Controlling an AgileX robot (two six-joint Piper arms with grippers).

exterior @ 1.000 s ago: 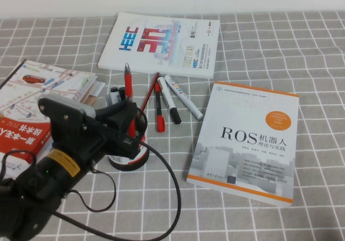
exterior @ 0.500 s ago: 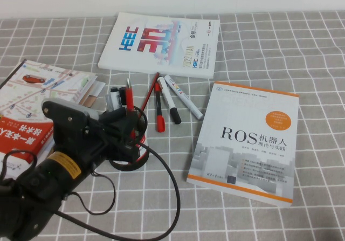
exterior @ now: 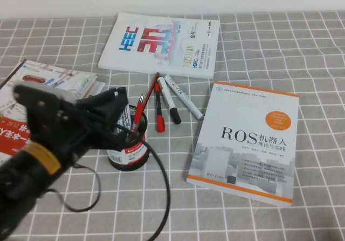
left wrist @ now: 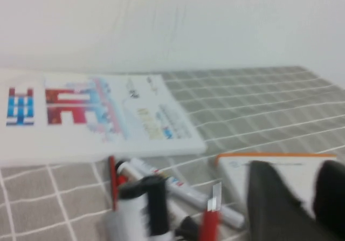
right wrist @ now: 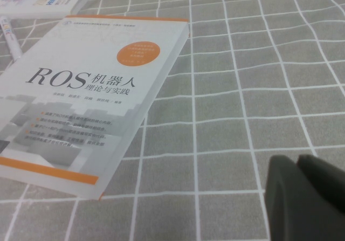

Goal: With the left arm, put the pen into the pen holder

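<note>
Red pen stands in the pen holder, leaning a little, its silvery tip up and poking above the rim. The holder is a black mesh cup with a red-and-white label band, sitting on the grey checked surface between the map booklet and the ROS book.

Left arm fills the lower left of the high view, black with a yellow sticker and a looping black cable. Left end effector sits just beside and above the holder's rim on the robot's left side of it. It is apart from the pen; fingers spread, nothing between them (released). In the left wrist view two dark fingers show with a gap between them, and the pen's tip rises nearby.

Behind the holder, loose on the surface: a black marker with a red cap, two white markers angled beside it, another thin red stick just next to those. A white magazine lies farther back.

Right end effector is seen only in the right wrist view, low over bare checked cloth, near the ROS book but apart from it. It is closed.
</note>
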